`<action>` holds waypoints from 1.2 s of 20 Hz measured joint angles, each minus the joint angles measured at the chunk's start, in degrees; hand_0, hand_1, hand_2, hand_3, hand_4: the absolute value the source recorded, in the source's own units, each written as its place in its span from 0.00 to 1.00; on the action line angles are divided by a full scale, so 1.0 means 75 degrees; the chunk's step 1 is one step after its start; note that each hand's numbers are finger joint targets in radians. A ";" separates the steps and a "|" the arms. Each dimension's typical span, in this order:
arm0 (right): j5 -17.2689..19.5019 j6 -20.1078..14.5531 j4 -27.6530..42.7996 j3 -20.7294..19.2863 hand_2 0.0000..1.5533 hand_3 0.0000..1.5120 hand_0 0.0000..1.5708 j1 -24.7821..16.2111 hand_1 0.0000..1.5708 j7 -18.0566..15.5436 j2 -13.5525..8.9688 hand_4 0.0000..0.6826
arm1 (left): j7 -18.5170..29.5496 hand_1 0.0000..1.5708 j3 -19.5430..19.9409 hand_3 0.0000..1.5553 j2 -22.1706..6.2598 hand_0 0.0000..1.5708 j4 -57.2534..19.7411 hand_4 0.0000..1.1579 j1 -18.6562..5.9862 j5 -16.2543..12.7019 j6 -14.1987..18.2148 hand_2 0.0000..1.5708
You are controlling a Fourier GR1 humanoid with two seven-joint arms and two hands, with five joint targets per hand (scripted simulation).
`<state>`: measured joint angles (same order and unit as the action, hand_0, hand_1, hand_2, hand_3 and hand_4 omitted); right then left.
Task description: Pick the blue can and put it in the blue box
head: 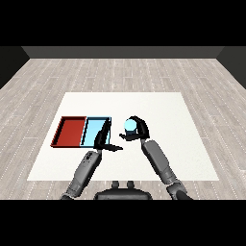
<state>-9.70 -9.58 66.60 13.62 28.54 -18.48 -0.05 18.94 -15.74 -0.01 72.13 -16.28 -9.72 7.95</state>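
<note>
Even, bright light on the white table [182, 144]; shadows faint, perhaps none.

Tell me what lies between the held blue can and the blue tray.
The left hand does: it sits at the blue tray's right edge, between it and the blue can held in the right hand. Nothing else visible intervenes.

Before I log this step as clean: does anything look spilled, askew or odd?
Nothing stands out. The right hand curls round the blue can, right of the light blue tray. The red tray lies square beside it, and the left hand hangs open.
</note>
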 measured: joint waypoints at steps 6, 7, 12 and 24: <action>-0.0033 -0.0166 0.0572 0.0296 0.93 0.93 0.89 -0.0100 0.89 0.0267 0.0004 0.99 | 0.0315 0.00 -0.0659 0.00 0.0001 0.00 -0.0743 0.00 -0.0269 -0.0393 0.0498 0.00; -0.0017 -0.0180 0.0696 0.0340 0.93 0.93 0.89 -0.0127 0.89 0.0360 0.0005 0.99 | 0.0249 0.00 -0.0673 0.00 0.0001 0.00 -0.0756 0.00 -0.0305 -0.0395 0.0515 0.00; 0.0002 -0.0040 0.0798 0.0428 0.94 0.94 0.89 -0.0241 0.89 0.0270 0.0006 1.00 | 0.0367 0.00 -0.1102 0.00 0.0000 0.00 -0.1218 0.00 -0.0681 -0.0777 0.0866 0.00; -0.0004 -0.0297 0.0949 0.1020 0.92 0.92 0.91 -0.0201 0.91 0.0340 0.0006 0.92 | 0.0502 0.00 -0.1142 0.00 -0.0003 0.00 -0.1756 0.00 -0.1183 -0.1133 0.0786 0.00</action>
<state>-9.73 -11.81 73.72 21.27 27.03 -15.93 -0.01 22.71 -24.30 -0.03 58.97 -25.15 -18.22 13.85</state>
